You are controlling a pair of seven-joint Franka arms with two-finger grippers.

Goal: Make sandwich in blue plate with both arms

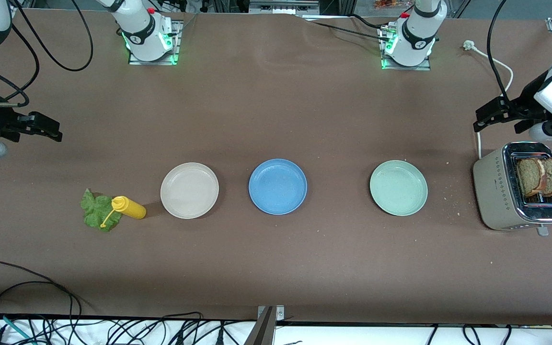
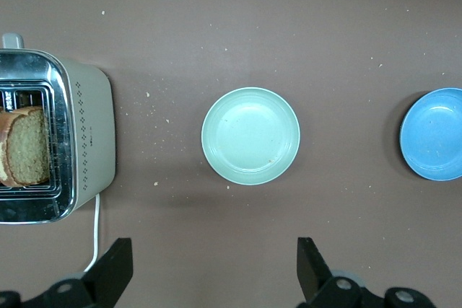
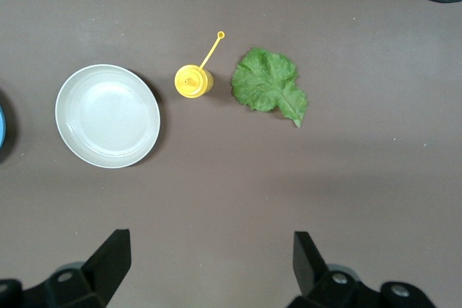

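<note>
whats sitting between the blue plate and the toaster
Only the mint-green plate lies between the blue plate and the toaster, with bare table and a few crumbs either side. The front view shows it.

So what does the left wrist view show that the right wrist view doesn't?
Only the left wrist view: the toaster with bread in its slot, the mint plate, and the open left tool. Only the right wrist view: the cream plate, yellow bottle, lettuce leaf, and the open right tool. Both catch the blue plate, though in the right wrist view only a sliver shows at the edge.
</note>
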